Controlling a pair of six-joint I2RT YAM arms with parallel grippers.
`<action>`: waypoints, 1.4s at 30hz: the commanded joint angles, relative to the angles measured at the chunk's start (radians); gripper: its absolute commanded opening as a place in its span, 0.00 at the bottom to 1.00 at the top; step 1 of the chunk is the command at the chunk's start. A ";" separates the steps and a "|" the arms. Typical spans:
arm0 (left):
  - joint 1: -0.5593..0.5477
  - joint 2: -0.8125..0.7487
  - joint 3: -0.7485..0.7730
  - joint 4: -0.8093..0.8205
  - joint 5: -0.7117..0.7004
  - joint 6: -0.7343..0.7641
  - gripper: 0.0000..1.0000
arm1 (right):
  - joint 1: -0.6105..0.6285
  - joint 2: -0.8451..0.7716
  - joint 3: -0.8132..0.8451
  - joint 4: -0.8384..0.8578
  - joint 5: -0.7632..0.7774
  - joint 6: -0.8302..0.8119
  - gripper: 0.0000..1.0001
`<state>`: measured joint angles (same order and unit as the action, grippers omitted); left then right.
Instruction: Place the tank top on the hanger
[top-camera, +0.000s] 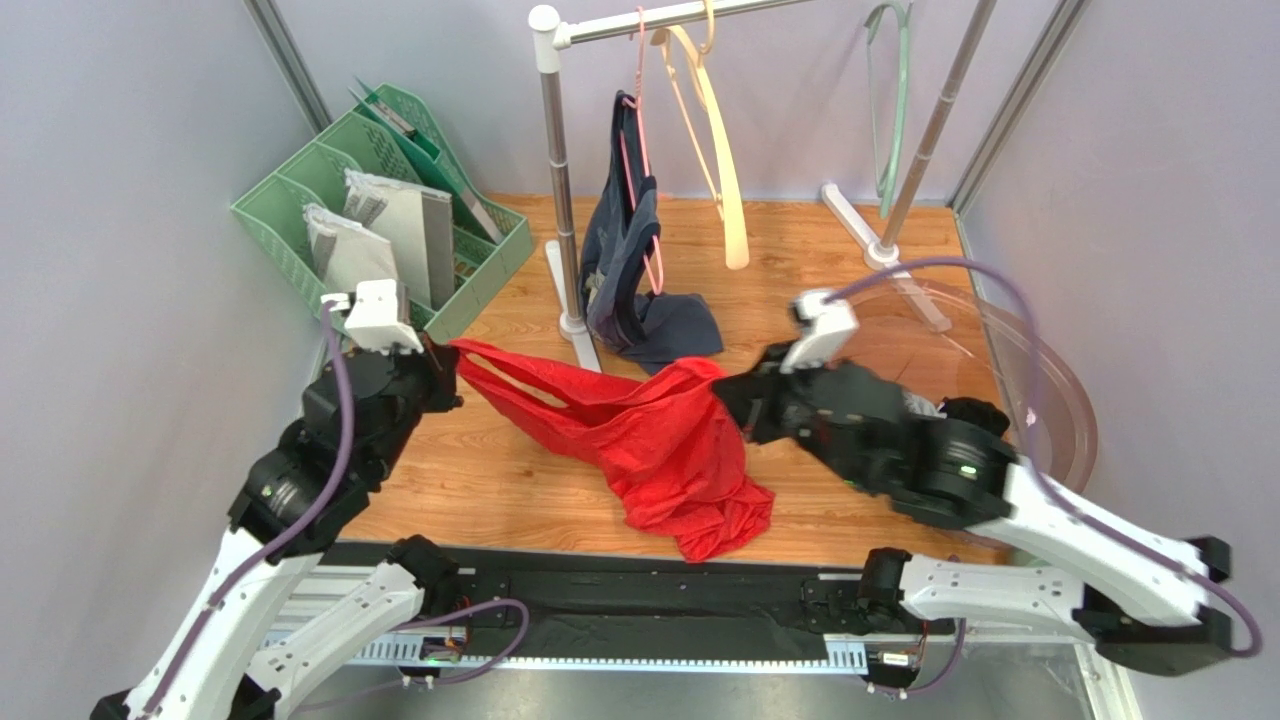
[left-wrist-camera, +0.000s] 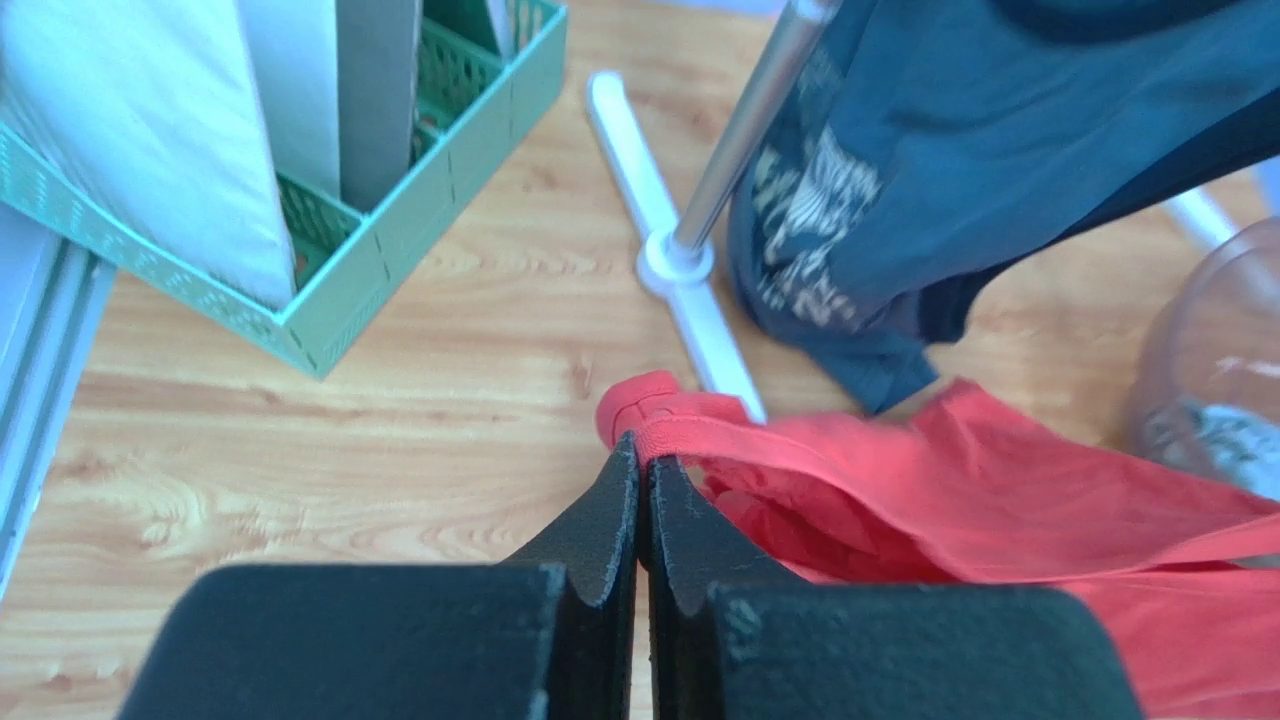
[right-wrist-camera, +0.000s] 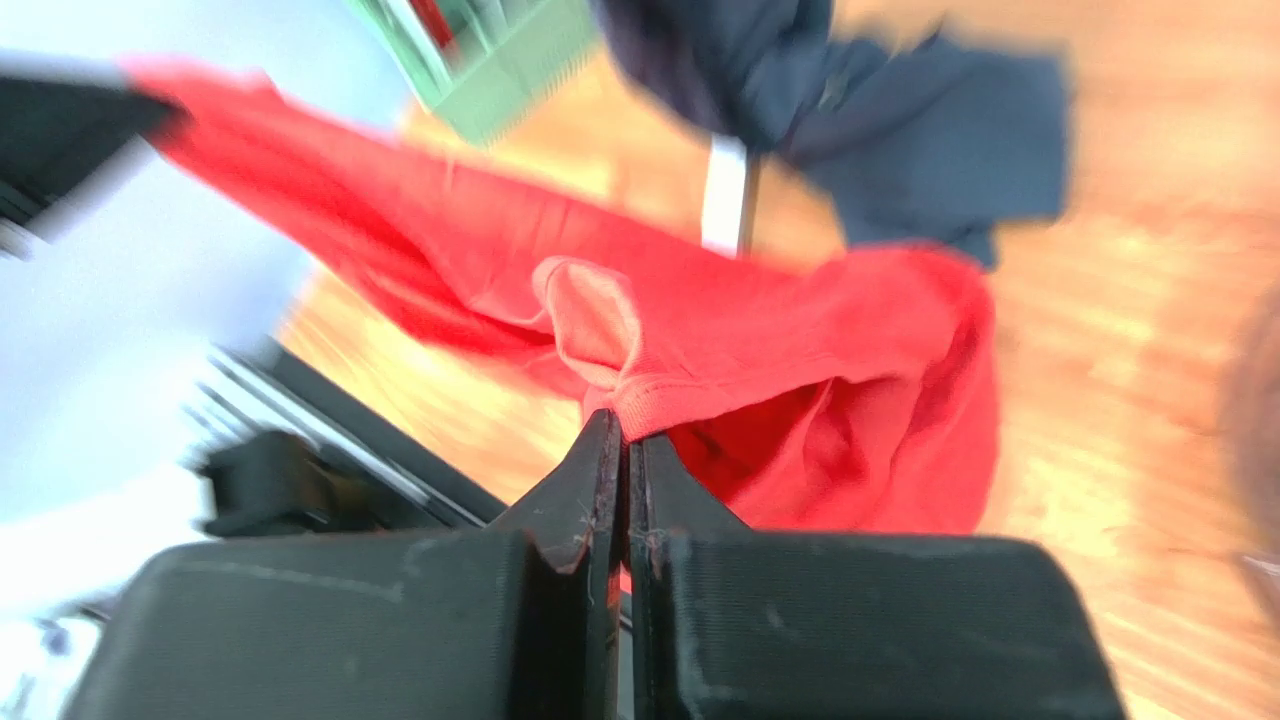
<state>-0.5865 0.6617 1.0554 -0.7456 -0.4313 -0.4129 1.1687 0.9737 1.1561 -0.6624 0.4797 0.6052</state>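
Note:
The red tank top (top-camera: 661, 450) stretches between both grippers above the wooden table, its lower part sagging onto the wood. My left gripper (top-camera: 445, 354) is shut on one strap end, seen in the left wrist view (left-wrist-camera: 646, 450) with the red strap (left-wrist-camera: 706, 428) at the tips. My right gripper (top-camera: 727, 393) is shut on the other edge, seen in the right wrist view (right-wrist-camera: 624, 428) with red fabric (right-wrist-camera: 842, 375) beyond. The cream hanger (top-camera: 718, 143) hangs from the rail (top-camera: 661, 18) at the back.
A dark navy top (top-camera: 631, 255) hangs on a thin pink hanger (top-camera: 646, 165) on the rack. Its pole (top-camera: 562, 195) and white foot (left-wrist-camera: 676, 285) stand just behind the tank top. A mint green organiser (top-camera: 391, 210) sits back left. A clear bowl (top-camera: 1037, 375) sits right.

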 joint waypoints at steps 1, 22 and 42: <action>0.005 0.007 -0.006 -0.014 -0.015 0.007 0.00 | 0.003 -0.133 -0.044 -0.140 0.118 0.033 0.00; -0.032 0.207 -0.318 0.163 0.336 -0.110 0.83 | -0.032 -0.125 -0.188 -0.361 0.158 0.197 0.89; 0.198 0.116 -0.109 0.011 0.467 0.081 0.99 | -0.059 -0.067 0.516 -0.546 0.372 -0.269 1.00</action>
<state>-0.4137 0.7677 0.8696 -0.7029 0.0002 -0.4259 1.1316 0.8036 1.5383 -1.2064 0.7788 0.5098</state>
